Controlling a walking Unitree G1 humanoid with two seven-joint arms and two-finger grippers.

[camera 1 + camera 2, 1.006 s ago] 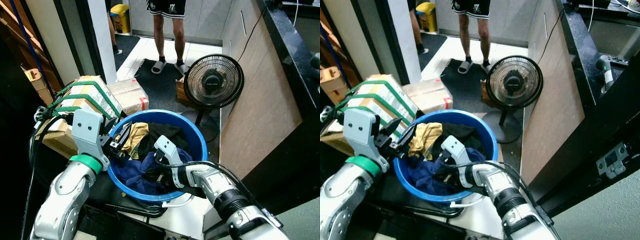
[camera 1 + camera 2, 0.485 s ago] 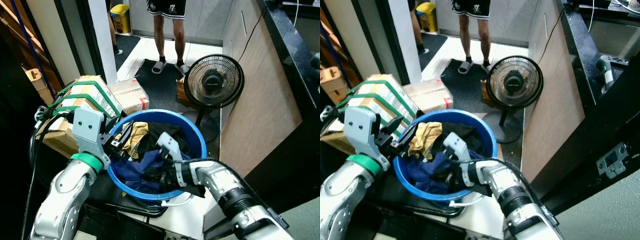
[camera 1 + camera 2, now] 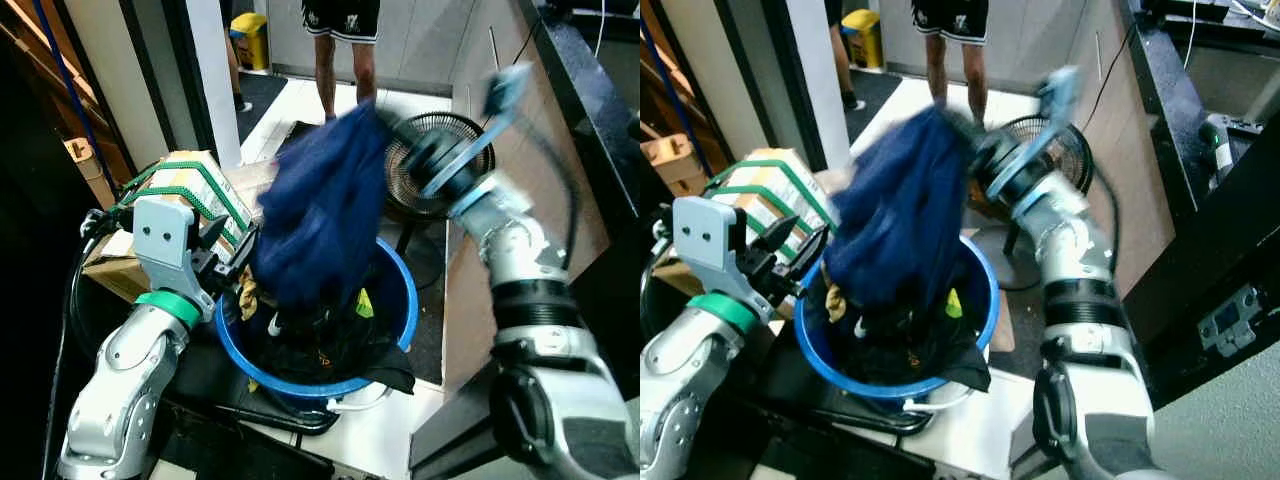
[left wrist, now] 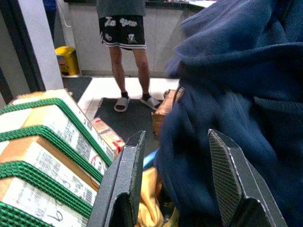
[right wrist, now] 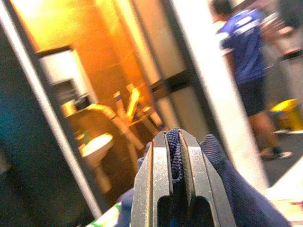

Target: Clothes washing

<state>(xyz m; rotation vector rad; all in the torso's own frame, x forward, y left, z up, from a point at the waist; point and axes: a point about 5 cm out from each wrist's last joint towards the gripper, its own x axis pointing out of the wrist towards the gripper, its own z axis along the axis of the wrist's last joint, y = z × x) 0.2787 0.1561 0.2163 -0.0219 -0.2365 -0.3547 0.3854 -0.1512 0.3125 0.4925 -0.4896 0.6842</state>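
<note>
Right hand point(image 5: 171, 156) pinches the dark blue fabric garment point(image 3: 320, 215) tight, high above the round blue plastic tub point(image 3: 398, 275); left hand point(image 4: 175, 182) waits open at the rim. Lift clear before swinging away.

bright floor up by the fan point(image 3: 432, 160), dark edges, navy garment point(image 3: 322, 215) motion-blurred, right wrist view glowing hazy orange.

Right arm raised, motion-blurred, right gripper point(image 3: 962, 128) holding dark blue garment point(image 3: 902, 215) aloft; cloth pinched between fingertips. Garment hangs below gripper over blue tub point(image 3: 975, 320) of dark clothes. Left gripper point(image 3: 800, 262) beside tub rim, fingers spread. Fan point(image 3: 1052, 150) behind right arm. Person's legs point(image 3: 955, 55) beyond gripper. Green-strapped box point(image 3: 760, 200) behind left gripper.
</note>
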